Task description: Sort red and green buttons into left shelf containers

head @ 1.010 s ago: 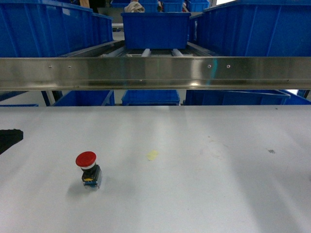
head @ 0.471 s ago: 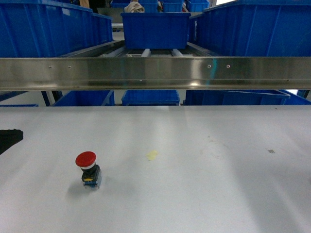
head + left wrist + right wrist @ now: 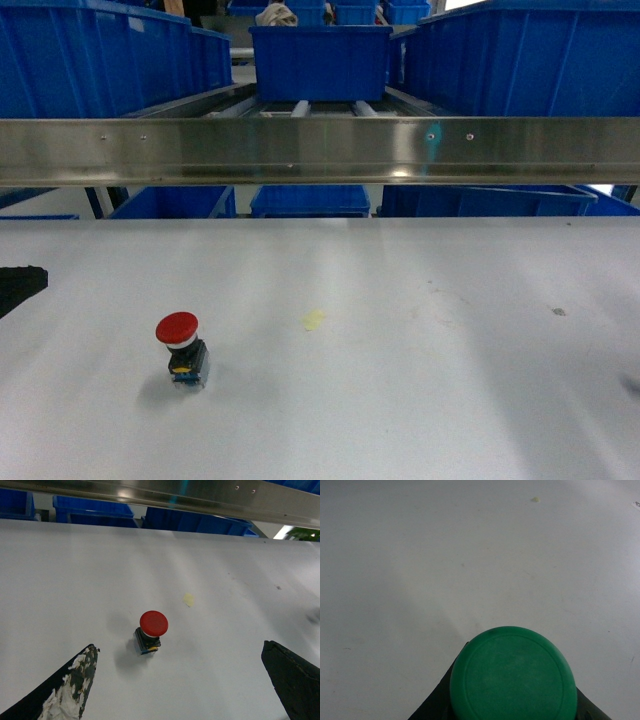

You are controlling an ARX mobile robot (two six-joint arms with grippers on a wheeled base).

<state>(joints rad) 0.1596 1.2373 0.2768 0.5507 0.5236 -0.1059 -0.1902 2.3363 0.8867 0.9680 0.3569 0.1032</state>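
A red button [image 3: 180, 345] with a wide mushroom cap and a black body stands on the white table [image 3: 400, 380], left of centre. In the left wrist view the red button [image 3: 152, 630] sits just ahead of my left gripper [image 3: 179, 652], which is open and apart from it. One dark tip of the left gripper [image 3: 20, 285] shows at the head view's left edge. My right gripper [image 3: 514, 711] is shut on the green button [image 3: 512, 680], whose round cap fills the lower wrist view. Blue left shelf containers [image 3: 90, 55] stand on the upper rack.
A steel rail [image 3: 320, 150] crosses in front of the rack. More blue bins stand at the centre [image 3: 320, 60], right [image 3: 530, 60] and below the rail [image 3: 310, 200]. A small yellowish speck [image 3: 314, 319] lies on the table.
A faint dark blur has appeared at the right edge of the head view. The red button and the left gripper have not moved.
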